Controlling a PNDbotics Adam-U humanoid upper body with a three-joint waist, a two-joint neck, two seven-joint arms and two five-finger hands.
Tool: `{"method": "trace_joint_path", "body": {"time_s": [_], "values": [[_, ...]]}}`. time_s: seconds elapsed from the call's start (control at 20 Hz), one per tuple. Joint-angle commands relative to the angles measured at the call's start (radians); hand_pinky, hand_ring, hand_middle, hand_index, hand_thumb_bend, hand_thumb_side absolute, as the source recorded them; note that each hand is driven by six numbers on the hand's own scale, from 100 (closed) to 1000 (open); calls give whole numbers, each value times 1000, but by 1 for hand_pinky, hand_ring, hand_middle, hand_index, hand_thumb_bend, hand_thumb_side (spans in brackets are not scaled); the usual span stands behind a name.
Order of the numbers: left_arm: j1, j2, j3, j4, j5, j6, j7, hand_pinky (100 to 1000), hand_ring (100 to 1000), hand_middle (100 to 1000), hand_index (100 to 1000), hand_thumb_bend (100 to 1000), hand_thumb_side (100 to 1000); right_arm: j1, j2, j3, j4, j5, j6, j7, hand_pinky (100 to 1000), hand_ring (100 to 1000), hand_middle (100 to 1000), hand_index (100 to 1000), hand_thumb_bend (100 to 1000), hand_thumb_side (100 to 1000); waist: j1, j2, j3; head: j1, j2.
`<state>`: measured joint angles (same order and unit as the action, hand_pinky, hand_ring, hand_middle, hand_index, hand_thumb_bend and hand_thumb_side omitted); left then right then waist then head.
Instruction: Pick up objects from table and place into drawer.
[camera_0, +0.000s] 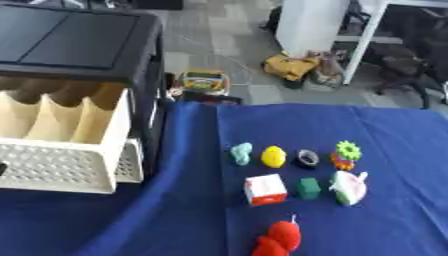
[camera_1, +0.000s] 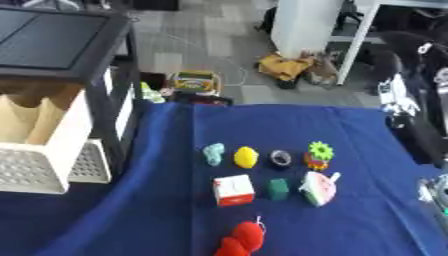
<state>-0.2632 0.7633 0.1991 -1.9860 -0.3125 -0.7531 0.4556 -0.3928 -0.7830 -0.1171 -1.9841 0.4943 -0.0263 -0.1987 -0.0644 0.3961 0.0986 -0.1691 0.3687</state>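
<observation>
Blue-clothed table (camera_0: 394, 130), open white drawer (camera_0: 61, 167), white-red box (camera_0: 265, 190) label unreadable, perhaps a lemon (camera_0: 274, 156), right hand at right edge

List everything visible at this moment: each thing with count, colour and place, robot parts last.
Drawer unit: one, black frame, left of the table.
Open drawer: one, white, perforated front, pulled out at left.
Tablecloth: one, blue, covering the table.
Teal object: one, back row, leftmost.
Lemon: one, yellow, back row.
Tape roll: one, dark, back row.
Flower-topped toy: one, green over orange, back row, rightmost.
Box: one, white and red, middle row.
Cube: one, green, middle row.
Watermelon slice toy: one, white, pink and green, middle row.
Red toy: one, front edge.
Floor clutter: beyond the table.
Robot hands: one, the right, at the right edge of view.
</observation>
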Motion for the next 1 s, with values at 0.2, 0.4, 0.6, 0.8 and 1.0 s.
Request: {"method": "trace_joint_path", "body": {"time_s": [0.2,0.4,0.6,0.8,1.0], "values": [[13,4,-7,-14,-60,-154,220,616,703,741,908,100,619,-34,-155,38,-16,159,-74,194,818,831,761,857,394,865,1,-16,1,-3,13],[25,-7,-17,-14,-81,-154,235,592,680,733,907,100,617,-38,-211,70,-16,167,-118,258,832,840,787,878,443,834,0,-19,1,-5,17],[40,-22,-20,-14,-92,-154,227,588,675,734,905,100,614,-33,-257,108,-16,155,-164,318,834,850,793,892,520,720,-3,-23,2,-6,20],[47,-25,-17,-14,-83,-154,215,589,675,735,901,100,609,-41,-294,133,-16,108,-208,362,827,847,767,882,548,656,-4,-28,4,-6,26],[49,-32,-20,-14,-74,-154,201,588,673,734,900,100,609,-68,-322,164,-16,60,-206,384,817,839,744,870,565,630,-6,-33,5,-7,32]]}}
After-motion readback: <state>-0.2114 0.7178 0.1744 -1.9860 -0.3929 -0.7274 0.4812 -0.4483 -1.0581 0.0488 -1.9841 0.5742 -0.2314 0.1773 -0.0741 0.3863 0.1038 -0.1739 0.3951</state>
